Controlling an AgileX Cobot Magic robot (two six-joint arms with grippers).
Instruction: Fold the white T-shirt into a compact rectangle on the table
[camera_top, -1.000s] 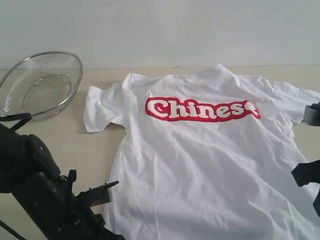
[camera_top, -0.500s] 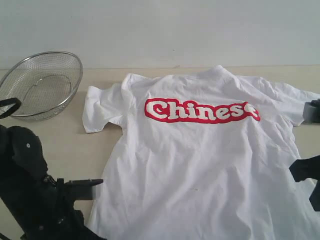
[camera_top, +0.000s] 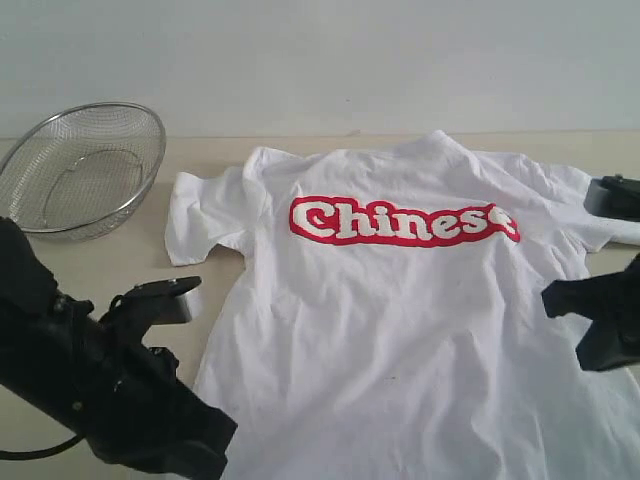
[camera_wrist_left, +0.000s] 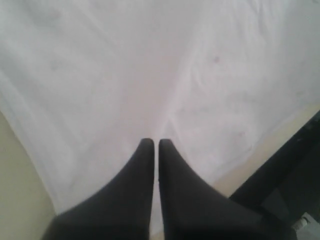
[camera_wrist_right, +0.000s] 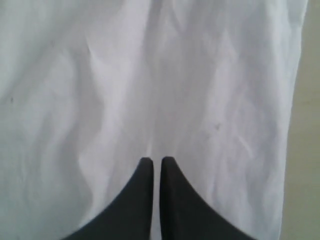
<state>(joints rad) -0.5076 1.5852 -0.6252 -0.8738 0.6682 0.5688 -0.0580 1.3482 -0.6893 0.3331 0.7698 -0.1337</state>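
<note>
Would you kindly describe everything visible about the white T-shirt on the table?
The white T-shirt lies spread flat and unfolded on the table, collar toward the far edge. It looks like soft, wrinkled cotton. A red band with white "Chinese" lettering crosses its upper part. One short sleeve sticks out toward the wire-mesh bowl without touching it. The left end effector and right end effector hang over the cloth with jaws together; whether they touch it cannot be told.

White rounded letters spelling "Chinese" (camera_top: 404, 221) are standing on a red band (camera_top: 297, 219) across the white T-shirt (camera_top: 400, 340), upper middle of the exterior view. A crease is distorting the last letter. Both wrist views are showing no text.
</note>
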